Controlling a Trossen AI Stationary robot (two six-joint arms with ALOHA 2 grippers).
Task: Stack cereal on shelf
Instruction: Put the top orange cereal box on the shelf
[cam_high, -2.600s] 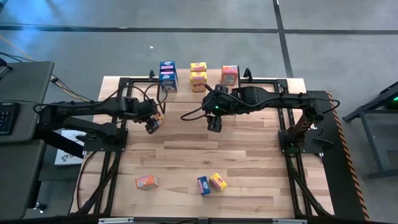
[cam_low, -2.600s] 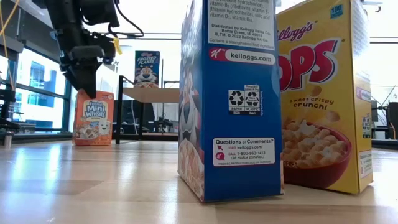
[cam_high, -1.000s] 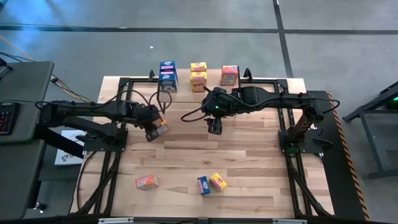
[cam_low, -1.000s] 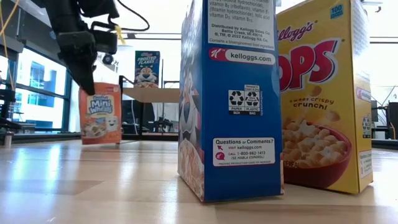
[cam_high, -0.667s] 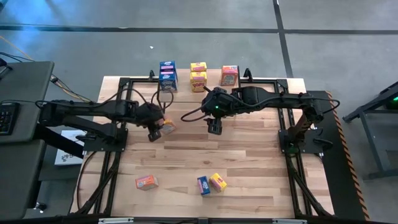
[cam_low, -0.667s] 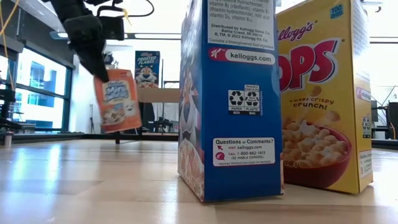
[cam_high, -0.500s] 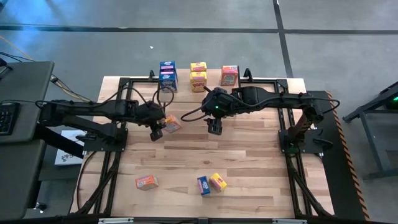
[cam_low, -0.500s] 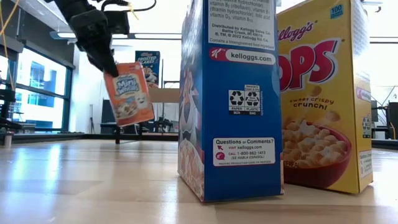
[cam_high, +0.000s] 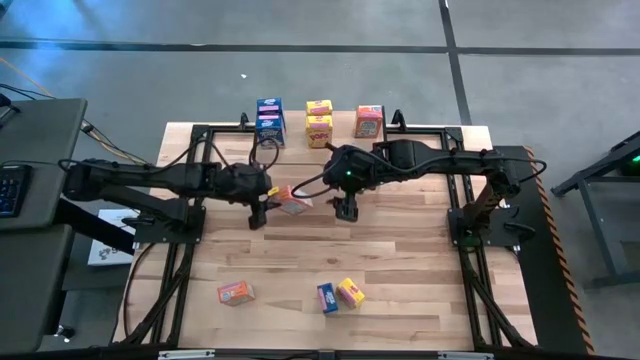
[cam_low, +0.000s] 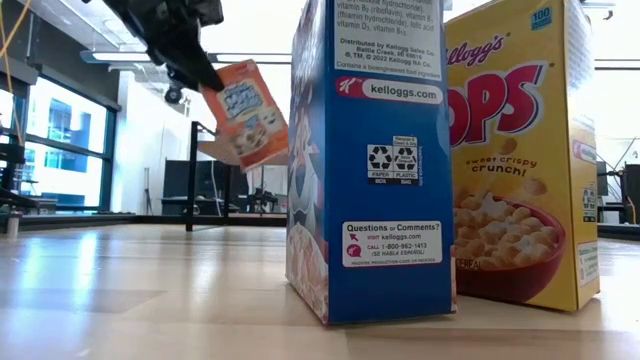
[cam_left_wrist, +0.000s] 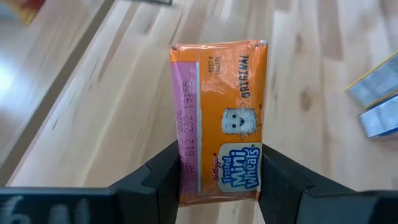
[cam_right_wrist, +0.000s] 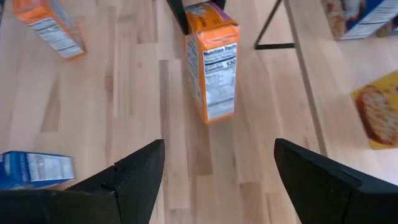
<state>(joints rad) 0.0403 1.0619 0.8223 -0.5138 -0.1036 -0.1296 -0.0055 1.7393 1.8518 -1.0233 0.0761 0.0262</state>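
Note:
My left gripper (cam_high: 262, 207) is shut on an orange cereal box (cam_high: 293, 200), which hangs tilted above the table's middle (cam_low: 245, 110). My right gripper (cam_high: 347, 210) stands open just right of that box, touching nothing; in its wrist view the box (cam_right_wrist: 212, 62) shows beyond its spread fingers. At the far edge, on the shelf (cam_high: 343, 128), stand blue (cam_high: 270, 120), yellow (cam_high: 319, 122) and orange (cam_high: 369, 121) boxes. Near the front edge, an orange (cam_high: 236, 292), a blue (cam_high: 327, 297) and a yellow (cam_high: 350, 292) box rest on the table. My left gripper pinches the orange box at one end (cam_left_wrist: 217, 186) between its two fingers (cam_left_wrist: 165, 180), one on each of two opposite faces. The fingers slant down from the table's left. The box is lifted clear of the table and juts out beyond the fingertips, tilted (cam_low: 250, 120).
Black frame rails (cam_high: 190, 180) run along both sides of the table. In the low view a blue box (cam_low: 370, 160) and a yellow box (cam_low: 520, 150) stand close to the camera and hide much of the table. Bare wood (cam_high: 400, 260) lies between the arms and the front boxes.
My left gripper has risen and gone toward the table's right, toward my right gripper, tipping as it went. The orange box, which stood upright on the table, is now lifted clear and tilted.

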